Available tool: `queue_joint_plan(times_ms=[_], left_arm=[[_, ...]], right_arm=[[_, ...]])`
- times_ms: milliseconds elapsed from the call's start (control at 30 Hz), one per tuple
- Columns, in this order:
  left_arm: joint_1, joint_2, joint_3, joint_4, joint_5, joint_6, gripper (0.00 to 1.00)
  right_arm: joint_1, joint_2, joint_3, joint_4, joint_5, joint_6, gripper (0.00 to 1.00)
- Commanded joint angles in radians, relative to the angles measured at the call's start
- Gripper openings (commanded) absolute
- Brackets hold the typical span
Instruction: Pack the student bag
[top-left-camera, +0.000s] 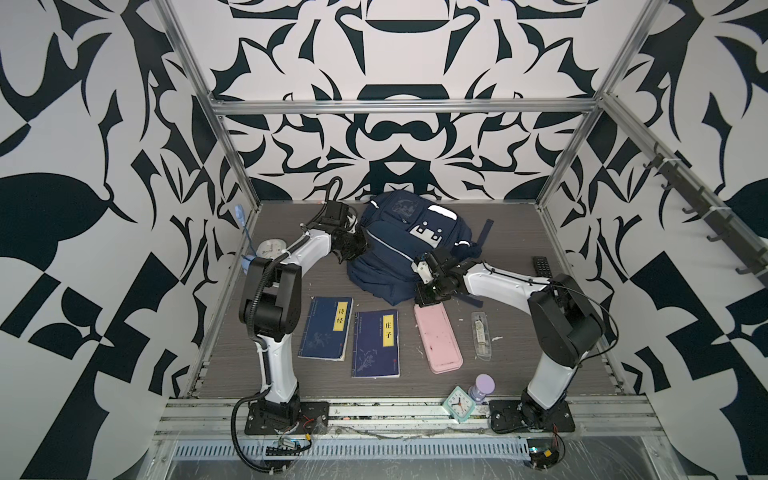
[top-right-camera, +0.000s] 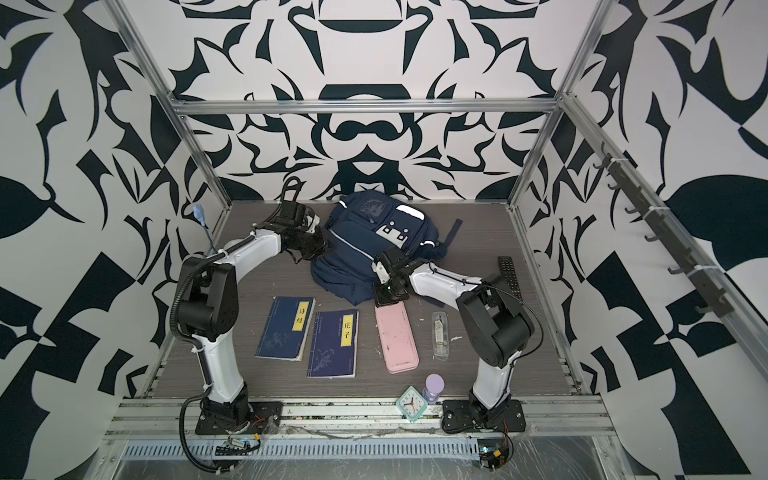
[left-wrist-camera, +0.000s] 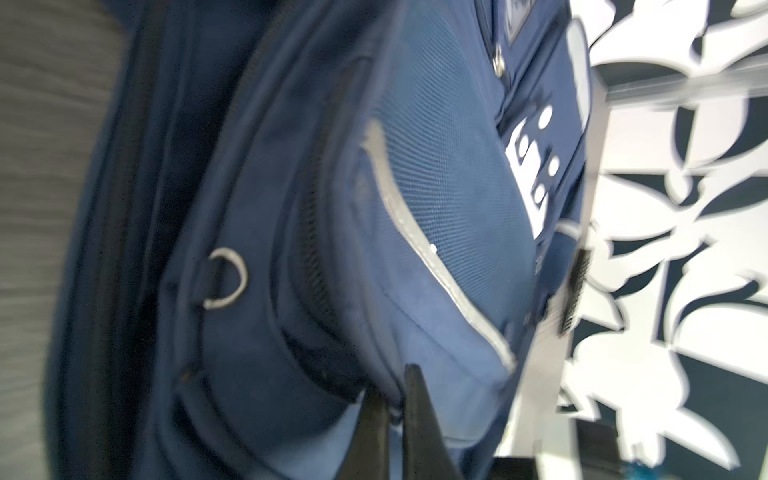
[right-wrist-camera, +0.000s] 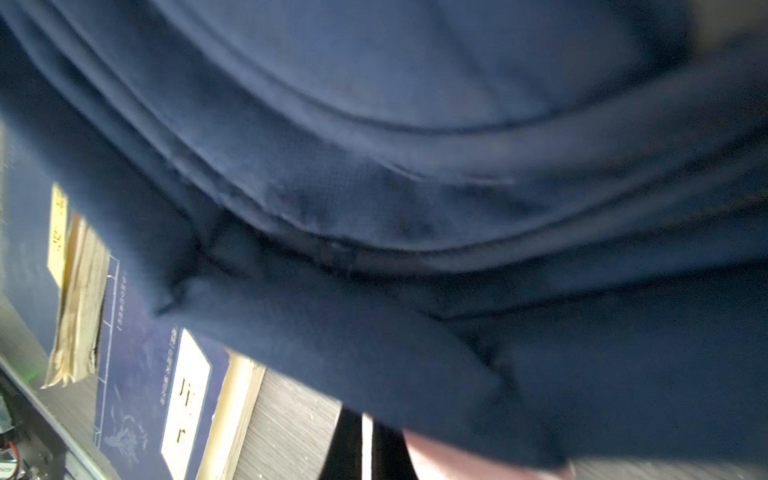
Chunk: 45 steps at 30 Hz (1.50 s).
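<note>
Closest to the camera, on the near edge of the table, stand a mint-green square alarm clock (top-left-camera: 458, 402) and a lilac plastic bottle (top-left-camera: 482, 386). Just beyond them a row of things waits unpacked. From left to right they are two navy paperback books with yellow title labels (top-left-camera: 326, 328) (top-left-camera: 376, 344), a pink oblong pencil case (top-left-camera: 438, 338) and a clear plastic ruler sleeve (top-left-camera: 482, 334). The large navy-blue fabric backpack with silver reflective strips, the student bag (top-left-camera: 399, 245), lies flat at the far centre, front side up. Its long axis runs from far to near and leans a little leftward at the near end, and its dark straps trail out to the right. The bag sits between the two arms, so each reaches inward to it. The left gripper (left-wrist-camera: 395, 409) is at the bag's left flank. In the left wrist view its black fingers (left-wrist-camera: 415, 419) are pinched together on a fold of blue cloth beside a zip line, so it grasps the bag itself. The right gripper (right-wrist-camera: 365, 432) is at the bag's near-right corner, above the far end of the pencil case. Its jaws are clenched and their tips vanish under the hem, touching it, but I cannot tell whether cloth is caught between them. Judging by this, the coming move is to straighten the bag, with neither arm clearly nearer. Nothing appears to be packed yet.
</note>
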Motion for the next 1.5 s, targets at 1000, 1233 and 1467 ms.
queue_joint_plan(times_ms=[1000,1233,1467], left_arm=[[0.095,-0.264,-0.352,0.374,-0.011,-0.189,0.00],[0.088,-0.468,-0.632,0.520,-0.208,-0.318,0.00],[0.064,-0.477,-0.656,0.584,-0.220,-0.386,0.00]], right_arm=[[0.039,0.226,0.236,0.141,-0.050,0.196,0.00],[-0.032,0.217,0.325,0.013,0.005,0.084,0.00],[0.002,0.197,0.331,-0.042,-0.008,0.054,0.00]])
